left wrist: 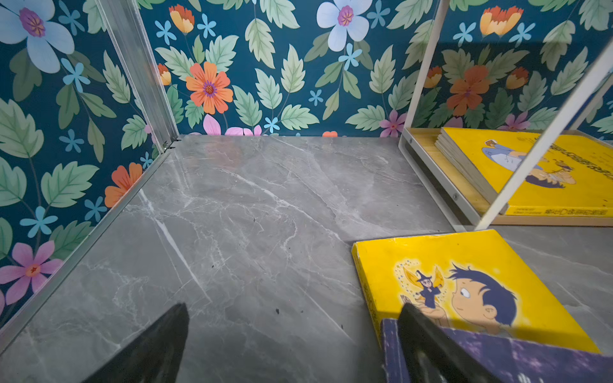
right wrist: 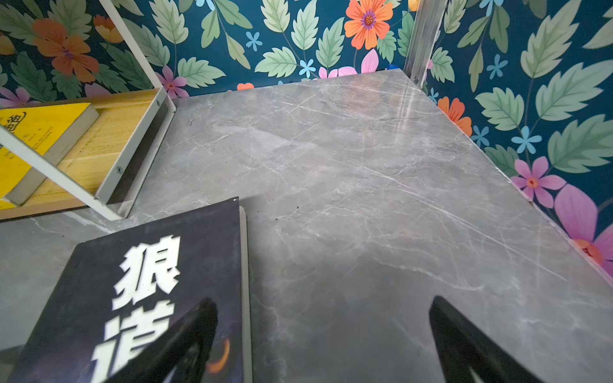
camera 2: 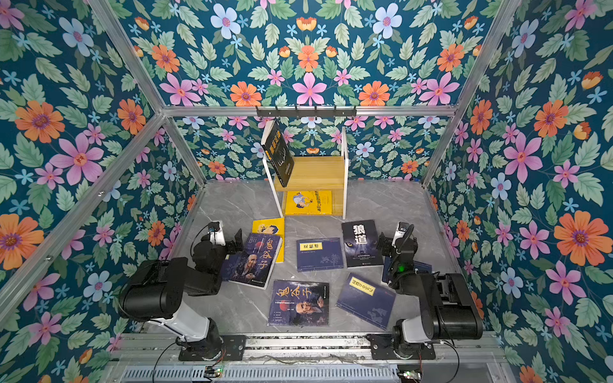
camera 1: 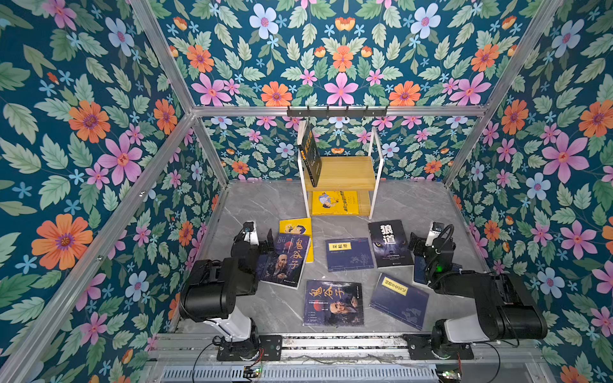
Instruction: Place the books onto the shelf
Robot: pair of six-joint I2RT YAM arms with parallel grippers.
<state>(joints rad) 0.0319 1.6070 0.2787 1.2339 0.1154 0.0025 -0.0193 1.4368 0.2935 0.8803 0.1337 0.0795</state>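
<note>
Now, the shelf point(camera 1: 341, 172) stands at the middle of the desk's far edge, and only two books are on it: a black book point(camera 1: 310, 156) leaning upright at the left end of the upper board, and a yellow book point(camera 1: 335, 202) flat on the lower board. The rest lie flat on the grey desk point(camera 1: 258, 205) in front of it. Toward the left edge, an old-man book point(camera 1: 287, 260) overlaps a second yellow book point(camera 1: 297, 227). At the middle is a navy book point(camera 1: 348, 253), with the wolf book point(camera 1: 389, 243) just beside it on the right. Near the front edge lie another old-man book point(camera 1: 333, 303) and another navy book point(camera 1: 398, 300). My left gripper point(left wrist: 292, 331) is spread wide and empty, one finger over the overlapping book's edge. My right gripper point(right wrist: 323, 335) is spread wide too, holding nothing, one finger over the wolf book's cover, the other over bare desk.
</note>
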